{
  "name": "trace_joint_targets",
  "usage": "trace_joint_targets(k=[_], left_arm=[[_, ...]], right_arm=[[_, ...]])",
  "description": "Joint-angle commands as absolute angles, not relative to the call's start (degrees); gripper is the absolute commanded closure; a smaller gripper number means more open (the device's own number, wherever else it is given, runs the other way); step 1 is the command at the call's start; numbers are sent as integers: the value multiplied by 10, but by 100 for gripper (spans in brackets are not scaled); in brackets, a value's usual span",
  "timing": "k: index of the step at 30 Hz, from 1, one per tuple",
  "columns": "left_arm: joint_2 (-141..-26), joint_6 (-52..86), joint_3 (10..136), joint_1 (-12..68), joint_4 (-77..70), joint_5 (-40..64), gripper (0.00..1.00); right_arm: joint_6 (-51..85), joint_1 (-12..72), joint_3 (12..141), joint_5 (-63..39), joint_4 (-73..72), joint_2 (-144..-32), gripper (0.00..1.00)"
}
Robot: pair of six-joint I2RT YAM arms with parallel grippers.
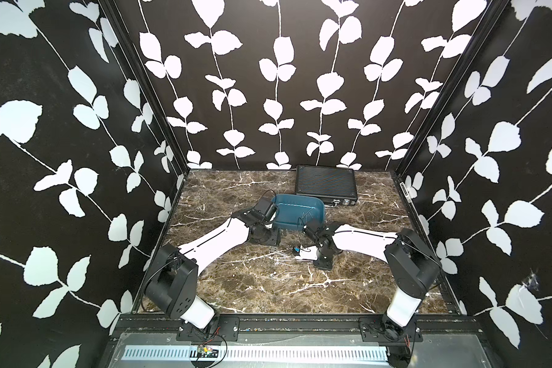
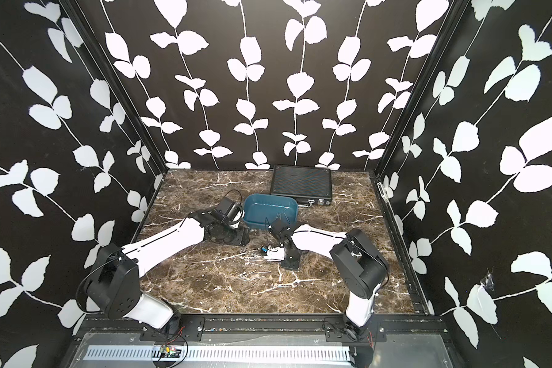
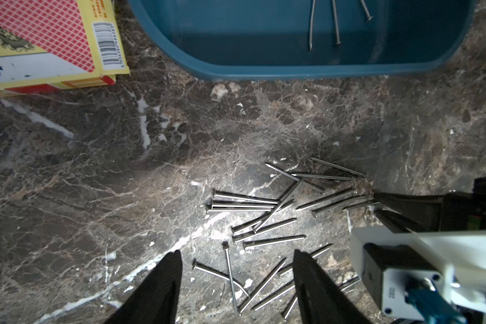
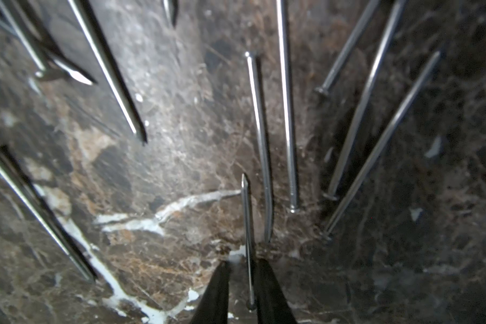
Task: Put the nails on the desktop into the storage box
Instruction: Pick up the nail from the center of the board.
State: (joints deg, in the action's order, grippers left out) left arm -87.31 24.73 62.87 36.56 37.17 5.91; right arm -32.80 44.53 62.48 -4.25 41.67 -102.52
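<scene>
Too fine for top views — right hand [image 4: 243, 266] narrow astride one nail [image 4: 246, 218], left hand [image 3: 237, 254] wide

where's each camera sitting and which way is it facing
Top views: high at the front, looking down and back over the desktop; left arm, right arm, storage box, black case.
Left wrist: above the desktop, facing nails, storage box, playing-card box; own open jaws, right arm's jaws too.
Right wrist: low over the desktop; own jaws flanking one nail.
All share the nails.
</scene>
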Motion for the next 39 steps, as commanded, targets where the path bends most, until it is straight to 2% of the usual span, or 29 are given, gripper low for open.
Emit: trace_joint_targets(k=[1, 6, 12, 21, 25, 30, 35, 39], left_arm=[[-864, 238, 645, 362, 391, 53, 35], [-864, 237, 645, 360, 390, 53, 35], [-864, 253, 636, 356, 368, 60, 35], [-855, 280, 638, 341, 336, 72, 35], [-833, 299, 631, 328, 320, 72, 35], [-799, 327, 613, 310, 295, 70, 35], [-788, 331, 612, 304, 297, 67, 36], [-783, 329, 612, 305, 303, 68, 36]], right_arm=[[-333, 459, 611, -51, 401, -1076, 89], [-334, 465, 612, -44, 407, -1071, 100], [-325, 463, 605, -40, 411, -1013, 100], [-233, 423, 625, -138, 398, -922, 100], [-146, 399, 634, -190, 363, -874, 100], [54, 367, 666, -221, 293, -880, 100], [249, 364, 713, -180, 245, -941, 100], [321, 356, 748, -151, 226, -988, 100]])
